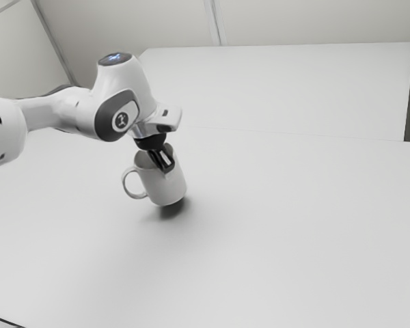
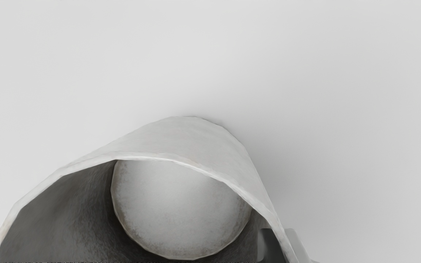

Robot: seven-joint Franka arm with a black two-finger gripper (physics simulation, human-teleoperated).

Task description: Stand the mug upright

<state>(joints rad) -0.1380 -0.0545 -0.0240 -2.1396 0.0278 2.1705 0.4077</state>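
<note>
The mug (image 1: 167, 187) is at the claw (image 1: 165, 164), over the worktop (image 1: 273, 246), and it leans: its mouth tips toward the exterior view's left and its base toward the exterior view's right. It is closer to upright than to lying on its side, but it does not stand straight. The handle (image 1: 126, 183) sticks out toward the exterior view's left.

The claw is closed on the mug's wall near the mouth, with one finger (image 2: 270, 244) inside the mug and the other (image 2: 298, 241) against the outside, the wall pinched between them.

The arm (image 1: 51, 113) comes in from the exterior view's left, and the claw points down at a slant into the mouth. A dark shadow (image 1: 169, 211) lies on the worktop under the base; whether the base's edge touches the worktop, I cannot tell.

The wrist view looks into the mug past the rim (image 2: 152, 157), down to the pale round bottom (image 2: 181, 210). The inner side around that bottom is darker, and the outer side is light grey.
</note>
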